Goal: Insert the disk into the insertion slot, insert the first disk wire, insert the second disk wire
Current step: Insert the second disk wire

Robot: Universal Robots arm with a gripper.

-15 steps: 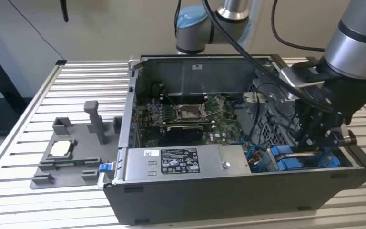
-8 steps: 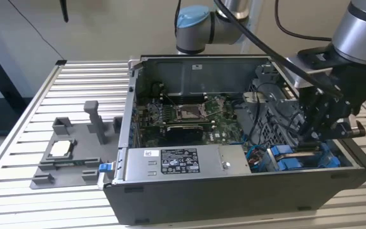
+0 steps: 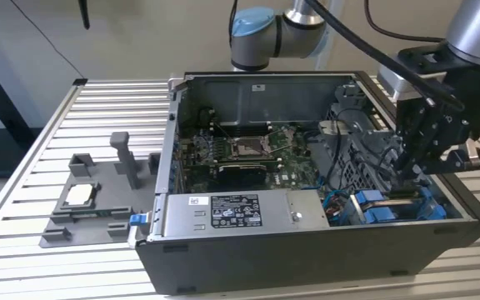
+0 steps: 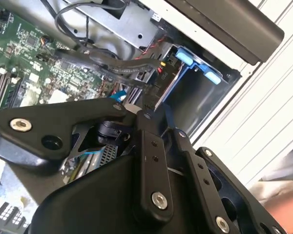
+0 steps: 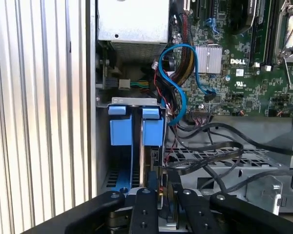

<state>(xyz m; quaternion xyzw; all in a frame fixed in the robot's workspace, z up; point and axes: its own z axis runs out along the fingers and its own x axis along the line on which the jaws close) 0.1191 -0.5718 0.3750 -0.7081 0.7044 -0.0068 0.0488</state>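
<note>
The disk (image 5: 150, 163) stands on edge in its blue carrier frame (image 5: 153, 126), down in the insertion slot (image 5: 118, 178) of the drive bay, at the front corner of the open computer case on the exterior view's right. A second blue carrier (image 5: 121, 124) sits right beside it. My gripper (image 5: 161, 195) reaches down into that bay (image 3: 407, 178), its fingers close together and shut on the disk's near edge. A loose blue wire (image 5: 178, 73) loops from the motherboard toward the bay. Black wires (image 5: 210, 141) lie across the metal cage beside the gripper (image 4: 145, 105).
The grey power-supply box (image 3: 223, 212) lies along the case's front wall, next to the bay. The motherboard (image 3: 240, 153) covers the case floor. On the slatted table (image 3: 48, 144) at the exterior view's left stands a grey fixture tray (image 3: 90, 200) holding a small part.
</note>
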